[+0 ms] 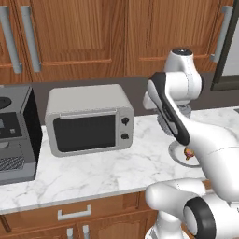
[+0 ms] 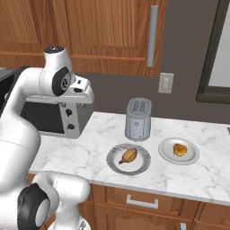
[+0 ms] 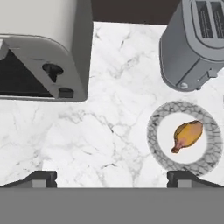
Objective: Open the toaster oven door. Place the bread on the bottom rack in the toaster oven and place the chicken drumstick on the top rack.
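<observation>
A: Where is the big pale grey toaster oven (image 1: 88, 119) with the rounded top?

B: It sits at the back of the white marble counter (image 1: 107, 172), near the wall. Its grey-framed door with the dark glass window (image 1: 85, 132) is shut, so the racks inside are hidden.

A: And the food?

B: The long orange-brown chicken drumstick (image 2: 128, 156) lies on a round grey-rimmed plate (image 2: 142, 165) near the front edge of the counter. The small golden bread (image 2: 179, 149) lies on another plate like it (image 2: 191, 157), just beside the first and nearer the counter's right end. A small silver two-slot toaster (image 2: 138, 118) stands behind the plates.

A: What is the robot's gripper (image 3: 112, 178) doing?

B: It hangs over the bare counter between the oven and the drumstick plate. Its two dark fingers are spread wide apart and hold nothing.

A: What could go wrong?

B: I think the door must be opened first. The handle bar is thin, so the fingers could slip off it. The arm could also bump the toaster or a plate when it swings.
</observation>
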Available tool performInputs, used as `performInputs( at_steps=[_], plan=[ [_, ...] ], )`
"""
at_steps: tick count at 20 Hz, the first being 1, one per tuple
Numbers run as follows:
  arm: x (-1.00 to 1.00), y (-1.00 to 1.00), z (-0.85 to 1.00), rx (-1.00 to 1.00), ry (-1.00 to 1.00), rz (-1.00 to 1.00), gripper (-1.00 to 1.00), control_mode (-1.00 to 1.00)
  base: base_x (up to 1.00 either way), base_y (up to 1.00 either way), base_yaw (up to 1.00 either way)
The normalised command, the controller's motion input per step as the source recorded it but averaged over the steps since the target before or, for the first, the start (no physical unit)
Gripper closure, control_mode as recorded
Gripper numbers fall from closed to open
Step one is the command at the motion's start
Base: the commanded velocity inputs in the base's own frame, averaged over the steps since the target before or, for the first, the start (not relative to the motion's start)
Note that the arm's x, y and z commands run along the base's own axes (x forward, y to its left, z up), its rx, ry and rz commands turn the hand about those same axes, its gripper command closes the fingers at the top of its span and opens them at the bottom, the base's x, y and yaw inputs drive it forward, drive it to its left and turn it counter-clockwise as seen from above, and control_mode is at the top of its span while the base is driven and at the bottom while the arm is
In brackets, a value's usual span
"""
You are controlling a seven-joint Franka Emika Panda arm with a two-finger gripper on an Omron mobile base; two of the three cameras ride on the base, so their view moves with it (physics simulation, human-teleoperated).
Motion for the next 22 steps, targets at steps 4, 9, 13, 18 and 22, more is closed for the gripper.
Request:
performInputs(
  at_steps=[4, 9, 13, 18, 22],
  plan=[
    [-0.2, 0.66, -0.18, -0.33, -0.1, 0.17, -1.0, -1.0, 0.0, 0.0, 0.0],
    [-0.1, 0.68, -0.19, -0.33, -0.09, 0.3, -1.0, -1.0, 0.0, 0.0, 0.0],
    [0.0, 0.68, -0.07, -0.25, 0.0, 0.22, -1.0, -1.0, 0.0, 0.0, 0.0],
    [0.05, 0.64, -0.07, -0.25, 0.13, 0.25, -1.0, -1.0, 0.0, 0.0, 0.0],
    [0.19, 0.56, -0.18, -0.15, 0.34, 0.2, -1.0, -1.0, 0.0, 0.0, 0.0]
  ],
)
